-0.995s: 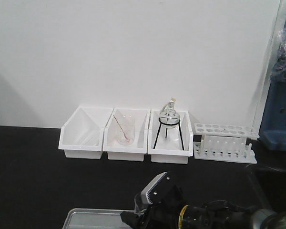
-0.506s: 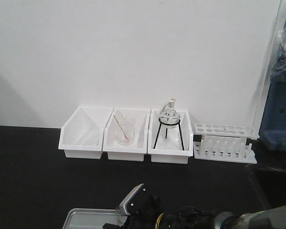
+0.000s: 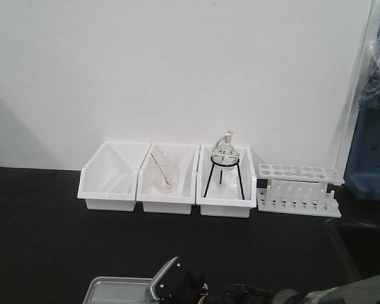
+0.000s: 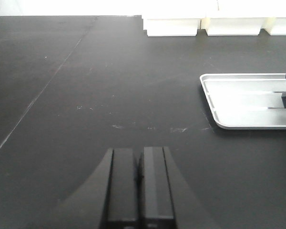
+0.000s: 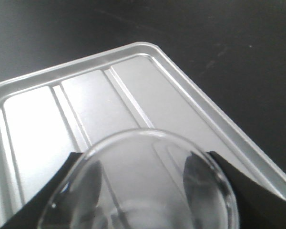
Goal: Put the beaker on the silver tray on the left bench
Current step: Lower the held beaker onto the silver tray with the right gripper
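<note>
The clear glass beaker (image 5: pixel 148 191) fills the bottom of the right wrist view, its round rim toward the camera. My right gripper (image 5: pixel 143 164) is shut on it, one dark finger on each side. Right beneath lies the silver tray (image 5: pixel 181 107), ribbed and bare. In the front view the tray (image 3: pixel 111 288) sits at the bottom edge of the black left bench (image 3: pixel 44 234), with the right gripper (image 3: pixel 171 285) over its right end. My left gripper (image 4: pixel 139 160) hangs shut and holds nothing above the worktop (image 4: pixel 86 95), left of the tray (image 4: pixel 243 102).
Three white bins line the back wall: one (image 3: pixel 107 180) looks bare, one holds a larger beaker with a pink stirrer (image 3: pixel 166 173), one a round flask on a black tripod (image 3: pixel 225 158). A white test-tube rack (image 3: pixel 297 188) and a blue unit (image 3: pixel 370 152) stand at the right.
In the front view my right gripper has moved left and lower, from right of the tray to above its right end.
</note>
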